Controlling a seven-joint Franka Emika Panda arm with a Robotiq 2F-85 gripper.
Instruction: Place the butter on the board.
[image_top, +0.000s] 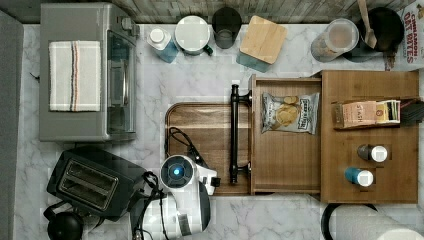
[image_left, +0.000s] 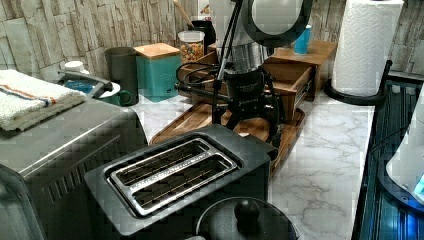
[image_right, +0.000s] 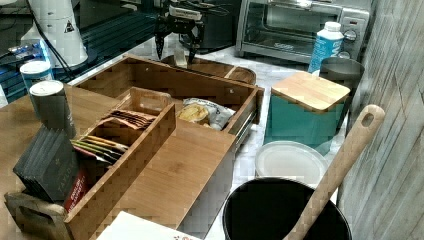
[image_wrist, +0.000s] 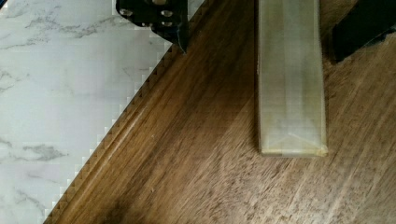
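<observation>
1. The butter (image_wrist: 290, 79), a pale wrapped stick, lies flat on the board (image_wrist: 196, 158), near its raised rim.
2. The claw (image_right: 176, 44) hangs over it, released; one finger (image_wrist: 159, 16) stands on either side, neither touching the stick.
3. White marble bench (image_wrist: 60, 93) runs just past the rim.
4. In the top view, an open wooden drawer (image_top: 287, 155) overlaps the board's right edge.
</observation>
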